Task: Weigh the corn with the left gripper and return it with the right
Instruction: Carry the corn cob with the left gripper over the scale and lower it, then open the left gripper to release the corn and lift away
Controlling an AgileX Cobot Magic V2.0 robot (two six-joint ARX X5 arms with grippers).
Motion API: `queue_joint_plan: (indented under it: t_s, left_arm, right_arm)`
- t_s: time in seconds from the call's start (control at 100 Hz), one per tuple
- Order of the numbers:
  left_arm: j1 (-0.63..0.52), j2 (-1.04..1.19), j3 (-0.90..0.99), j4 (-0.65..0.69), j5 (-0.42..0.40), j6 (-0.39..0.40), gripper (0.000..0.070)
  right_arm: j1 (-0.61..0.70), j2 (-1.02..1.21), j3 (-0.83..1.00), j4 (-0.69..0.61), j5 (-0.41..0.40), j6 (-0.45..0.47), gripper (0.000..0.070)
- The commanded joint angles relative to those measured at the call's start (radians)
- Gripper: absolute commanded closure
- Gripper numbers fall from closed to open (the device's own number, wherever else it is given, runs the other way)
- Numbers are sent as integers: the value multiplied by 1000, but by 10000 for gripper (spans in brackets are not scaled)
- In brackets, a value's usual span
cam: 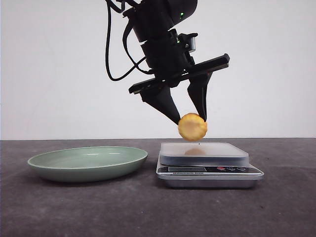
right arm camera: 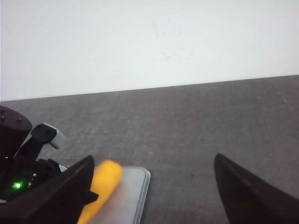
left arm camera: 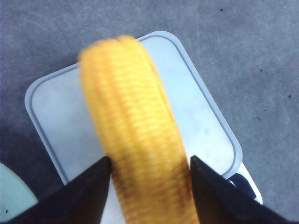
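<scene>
Yellow corn (cam: 192, 127) is hanging just above the kitchen scale (cam: 209, 165) in the middle right of the front frame, and we are letting go of it with the jaws of our left gripper (cam: 191, 120) opening around it. The cob is not touching the pale weighing platform (cam: 204, 149); a faint orange reflection is showing on the platform below it. In the left wrist frame the corn (left arm camera: 135, 130) is running up the centre, over the platform (left arm camera: 60, 121), with one dark finger (left arm camera: 88, 191) on each side at the bottom.

We are judging the grip as thin: only the fingertips are beside a rounded, ribbed cob, so it may be slipping or rotating as we let it go. As we are releasing from this height, the cob may roll off the smooth platform onto the dark surface (cam: 148, 212), or toward the green plate (cam: 88, 161) at the left. It looks roughly over the platform's centre in the front frame, which is lowering that risk.

Our right gripper (right arm camera: 154, 186) is waiting with its jaws spread wide and empty, seen at the bottom of the right wrist frame, looking toward the corn (right arm camera: 105, 179). If it is moving in before the left arm is clearing, the two arms may be colliding over the scale.
</scene>
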Motion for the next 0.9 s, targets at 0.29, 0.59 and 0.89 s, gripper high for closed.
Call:
queue_joint_plan:
  t_s: [0.29,0.59,0.89]
  left_arm:
    - [-14,23,26,15,2,-4,352]
    - [-15,23,26,0,2,-5,351]
    - [3,-19,42,-51,-36,7,350]
  right_arm:
    - [1,4,18,0,0,-8,185]
    - [1,4,18,-2,0,-8,186]
    - [1,4,18,-8,0,-9,185]
